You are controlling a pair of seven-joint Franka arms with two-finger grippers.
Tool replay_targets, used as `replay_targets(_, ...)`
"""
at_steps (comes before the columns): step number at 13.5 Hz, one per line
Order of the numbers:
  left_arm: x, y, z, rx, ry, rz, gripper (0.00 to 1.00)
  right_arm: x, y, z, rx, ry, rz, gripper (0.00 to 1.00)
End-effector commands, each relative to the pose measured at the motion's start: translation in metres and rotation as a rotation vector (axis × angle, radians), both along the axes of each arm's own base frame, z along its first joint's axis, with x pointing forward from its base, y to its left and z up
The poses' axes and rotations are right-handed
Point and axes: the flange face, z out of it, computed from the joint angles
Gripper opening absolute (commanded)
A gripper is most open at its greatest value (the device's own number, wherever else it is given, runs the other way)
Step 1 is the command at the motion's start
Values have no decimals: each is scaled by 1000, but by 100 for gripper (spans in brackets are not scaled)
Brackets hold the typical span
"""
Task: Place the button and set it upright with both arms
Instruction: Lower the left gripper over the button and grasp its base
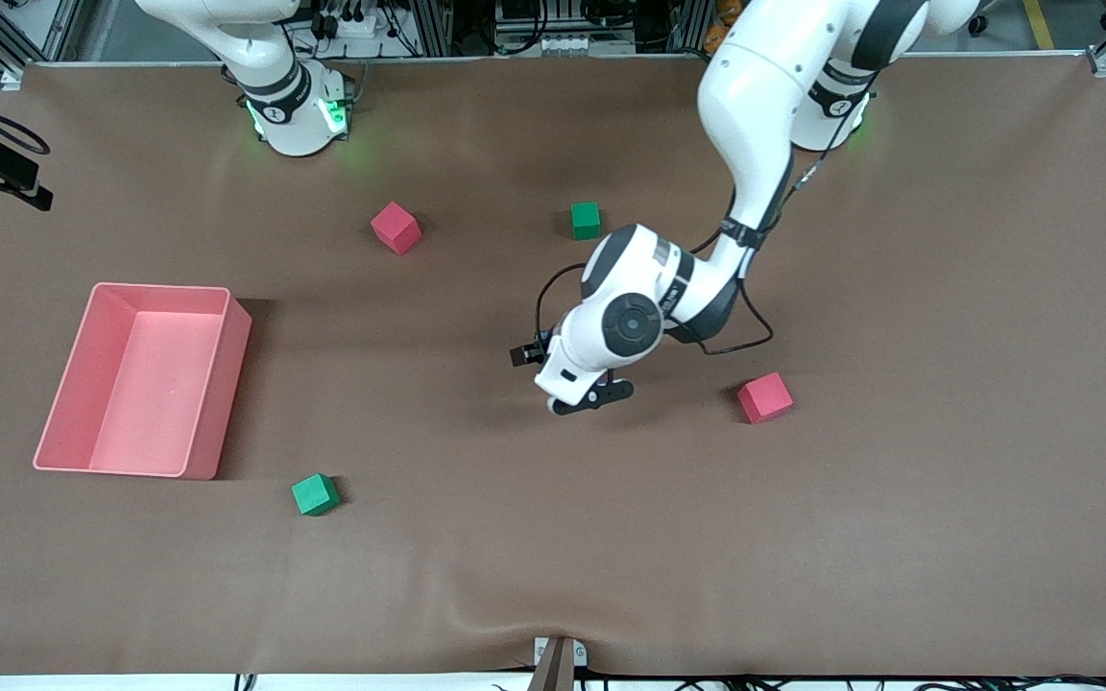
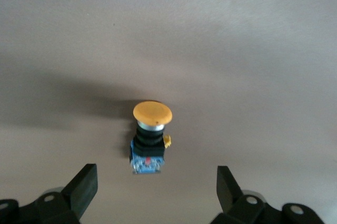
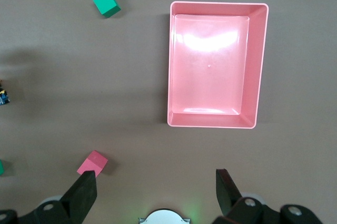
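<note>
The button [image 2: 149, 138] has a round orange cap on a black body with a blue base. It rests on the brown table mat and seems to lie on its side. My left gripper [image 2: 157, 188] is open and empty, with the button just ahead of its fingertips and apart from them. In the front view the left gripper [image 1: 593, 394] is low over the middle of the table, and its wrist hides the button. A sliver of the button [image 3: 3, 97] shows in the right wrist view. My right gripper [image 3: 156, 195] is open and empty, high above its own base, and waits.
A pink bin [image 1: 61, 422] stands toward the right arm's end, also in the right wrist view [image 3: 260, 66]. A red cube [image 1: 396, 227] and a green cube [image 1: 586, 220] lie near the bases. Another red cube [image 1: 765, 397] lies beside the left gripper. Another green cube [image 1: 315, 494] lies near the bin.
</note>
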Motion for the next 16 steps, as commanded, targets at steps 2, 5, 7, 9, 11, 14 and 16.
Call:
replay_targets(2, -10, -15, -10, 86, -64, -65, 100, 3, 7, 5, -44, 2, -37, 100)
replay_targets(5, -28, -30, -23, 105, -58, -93, 100, 3, 6, 7, -38, -7, -39, 100)
replay_targets(7, -27, -28, -29, 110, -50, -89, 100, 6, 11, 9, -34, -30, -31, 100)
replay_targets(9, -28, -27, -31, 116, -49, -102, 100, 9, 8, 9, -40, -48, -36, 100)
replay_targets(11, -26, -25, -34, 120, -50, -108, 99, 9, 4, 9, -41, -48, -42, 100)
replay_targets(14, -27, -24, -39, 125, -45, -104, 95, 11, 4, 9, -46, -59, -43, 100)
replay_targets(16, -28, -24, -41, 127, -44, -103, 93, 15, 5, 6, -47, -70, -40, 100)
